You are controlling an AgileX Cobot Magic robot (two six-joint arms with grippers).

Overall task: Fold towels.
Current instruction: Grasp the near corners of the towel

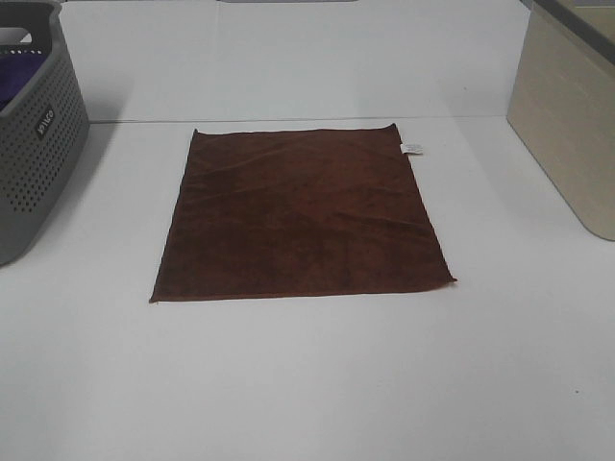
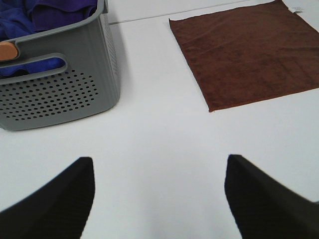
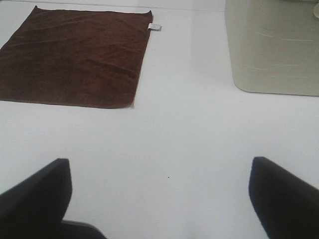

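A dark reddish-brown towel (image 1: 300, 213) lies flat and unfolded in the middle of the white table, with a small white tag (image 1: 411, 148) at its far right corner. It also shows in the left wrist view (image 2: 249, 55) and the right wrist view (image 3: 75, 55). My left gripper (image 2: 159, 199) is open and empty, well back from the towel's near left corner. My right gripper (image 3: 159, 199) is open and empty, back from the towel's near right corner. Neither gripper shows in the high view.
A grey perforated basket (image 1: 34, 144) holding purple cloth (image 2: 45, 15) stands at the left edge. A beige bin (image 1: 567, 125) stands at the right, also in the right wrist view (image 3: 274, 50).
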